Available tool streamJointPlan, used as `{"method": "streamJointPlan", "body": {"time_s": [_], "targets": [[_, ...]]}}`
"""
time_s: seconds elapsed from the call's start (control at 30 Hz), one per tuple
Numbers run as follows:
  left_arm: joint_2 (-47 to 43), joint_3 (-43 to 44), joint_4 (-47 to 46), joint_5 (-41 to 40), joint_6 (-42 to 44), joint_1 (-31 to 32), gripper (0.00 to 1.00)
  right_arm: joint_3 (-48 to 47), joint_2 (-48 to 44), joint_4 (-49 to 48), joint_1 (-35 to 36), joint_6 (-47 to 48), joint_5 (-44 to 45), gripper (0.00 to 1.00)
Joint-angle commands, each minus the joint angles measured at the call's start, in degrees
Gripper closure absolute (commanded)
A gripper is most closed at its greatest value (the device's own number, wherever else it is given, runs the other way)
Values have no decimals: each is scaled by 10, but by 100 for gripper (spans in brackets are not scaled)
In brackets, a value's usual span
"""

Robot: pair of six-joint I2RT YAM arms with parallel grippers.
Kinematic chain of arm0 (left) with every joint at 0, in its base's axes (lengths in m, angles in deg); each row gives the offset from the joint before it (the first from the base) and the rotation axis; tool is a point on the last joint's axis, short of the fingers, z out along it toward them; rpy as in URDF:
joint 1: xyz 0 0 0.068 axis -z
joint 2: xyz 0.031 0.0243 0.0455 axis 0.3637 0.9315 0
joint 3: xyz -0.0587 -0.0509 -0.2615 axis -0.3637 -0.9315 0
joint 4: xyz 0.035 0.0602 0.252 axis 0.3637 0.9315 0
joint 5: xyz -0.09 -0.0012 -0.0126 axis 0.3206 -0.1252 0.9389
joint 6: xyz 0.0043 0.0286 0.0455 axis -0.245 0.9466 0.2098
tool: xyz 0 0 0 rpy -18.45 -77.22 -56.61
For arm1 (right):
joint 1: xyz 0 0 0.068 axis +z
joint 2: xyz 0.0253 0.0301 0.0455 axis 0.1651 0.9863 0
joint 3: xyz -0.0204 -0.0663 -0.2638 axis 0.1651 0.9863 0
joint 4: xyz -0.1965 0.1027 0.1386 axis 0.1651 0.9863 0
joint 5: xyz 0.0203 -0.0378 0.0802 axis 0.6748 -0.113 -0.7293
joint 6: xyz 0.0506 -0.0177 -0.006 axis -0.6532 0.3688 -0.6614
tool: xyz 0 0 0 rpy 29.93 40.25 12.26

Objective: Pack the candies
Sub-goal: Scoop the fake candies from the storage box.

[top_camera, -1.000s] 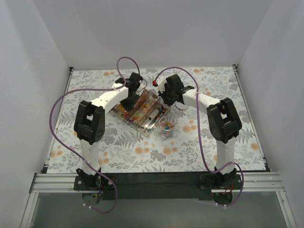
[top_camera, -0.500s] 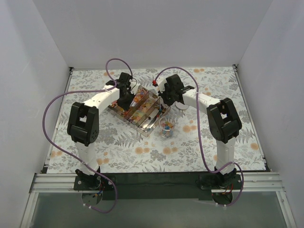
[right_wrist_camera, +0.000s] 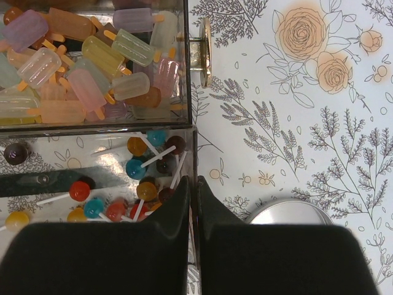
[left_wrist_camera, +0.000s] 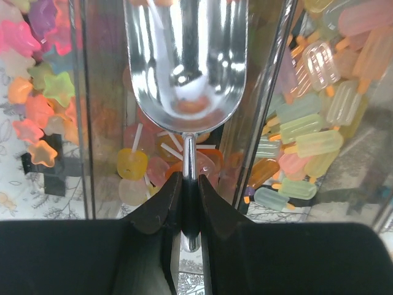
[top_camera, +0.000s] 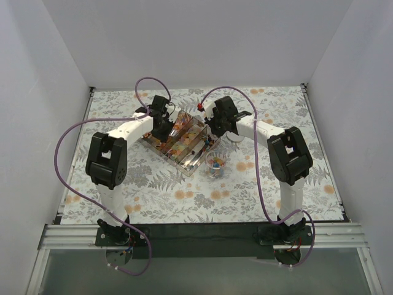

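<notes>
Floral tablecloth (top_camera: 184,203), clear box (top_camera: 194,172). Within 1 second my left gripper (left_wrist_camera: 190,179), clamping the empty scoop (left_wrist_camera: 184,61), swung left. My right gripper (right_wrist_camera: 194,184) pinches the box wall, candies (left_wrist_camera: 307,141) unscooped.

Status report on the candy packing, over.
Left gripper shut on scoop, which looks empty, above the candies. Right gripper shut on box wall. Nothing seen blocking.
</notes>
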Motion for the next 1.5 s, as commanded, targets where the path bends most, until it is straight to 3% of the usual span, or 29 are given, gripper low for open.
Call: {"method": "streamJointPlan", "body": {"time_s": [0.0,0.17,0.6,0.97,1.47], "targets": [[-40,-46,-83,51,8,6,100,10,0,-53,12,1,-6,99],[-46,-64,-85,42,12,4,100,14,1,-56,11,2,-6,99],[27,110,57,45,15,11,100,9,-12,-59,11,3,-10,99],[5,-35,-78,55,9,11,100,21,-8,-66,11,-1,-20,99],[-48,-65,-125,48,19,4,100,25,-14,-69,10,3,-17,99]]}}
